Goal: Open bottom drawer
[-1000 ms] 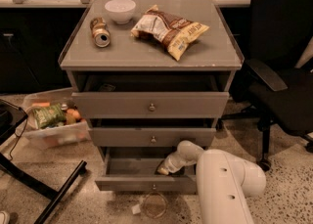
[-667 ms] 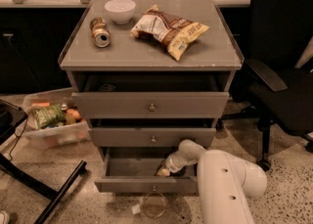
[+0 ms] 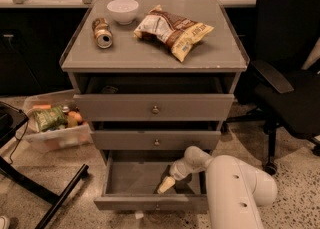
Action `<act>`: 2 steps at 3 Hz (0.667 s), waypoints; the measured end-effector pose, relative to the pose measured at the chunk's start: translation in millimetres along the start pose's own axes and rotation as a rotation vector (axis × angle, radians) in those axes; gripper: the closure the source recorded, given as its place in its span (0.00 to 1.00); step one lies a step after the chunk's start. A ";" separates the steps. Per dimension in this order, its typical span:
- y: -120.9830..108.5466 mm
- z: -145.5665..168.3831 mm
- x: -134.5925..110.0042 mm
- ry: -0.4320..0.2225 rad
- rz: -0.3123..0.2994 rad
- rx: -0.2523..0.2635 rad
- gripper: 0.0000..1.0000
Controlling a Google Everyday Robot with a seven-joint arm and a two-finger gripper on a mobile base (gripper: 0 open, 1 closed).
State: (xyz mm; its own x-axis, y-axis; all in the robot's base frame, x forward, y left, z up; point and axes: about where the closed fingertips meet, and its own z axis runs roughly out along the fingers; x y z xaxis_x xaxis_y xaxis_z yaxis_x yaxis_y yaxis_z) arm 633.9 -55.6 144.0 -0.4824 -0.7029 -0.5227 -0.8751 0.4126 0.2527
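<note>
Bottom drawer (image 3: pixel 132 179): lowest of three under the front edge of the counter (image 3: pixel 150 55), pulled well out past the two drawers above. Its plain grey inside is exposed.

Arm (image 3: pixel 235 193): white, enters from the lower right in front of the cabinet. The thick link rises, then bends at a rounded joint (image 3: pixel 192 157) just under the middle drawer (image 3: pixel 156 140). From the joint the last segment slants down and to the left into the bottom drawer.

Gripper (image 3: pixel 166 185): inside the bottom drawer, right of centre, its cream tip pointing down-left toward the drawer floor, close behind the front panel. Whether it is spread or pressed together: cannot tell.

Top drawer (image 3: pixel 154 107): also partly out, with a dark gap showing behind its front.

On the counter: white bowl (image 3: pixel 122 10) near the back left corner, can (image 3: pixel 103 33) lying on its side by the left edge, snack bag (image 3: pixel 172 30) right of centre toward the back.

Beside the cabinet: clear bin of groceries (image 3: pixel 55 128) on the floor to the left, black office chair (image 3: pixel 290 88) to the right.
</note>
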 end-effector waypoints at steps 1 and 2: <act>19.8 1.5 10.0 -0.001 -0.039 -0.025 0.00; 46.2 4.5 24.8 0.001 -0.083 -0.046 0.00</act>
State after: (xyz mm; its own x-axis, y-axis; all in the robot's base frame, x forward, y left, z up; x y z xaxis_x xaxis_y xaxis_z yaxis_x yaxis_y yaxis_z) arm 581.7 -51.4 139.0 -0.4081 -0.7340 -0.5428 -0.9129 0.3260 0.2454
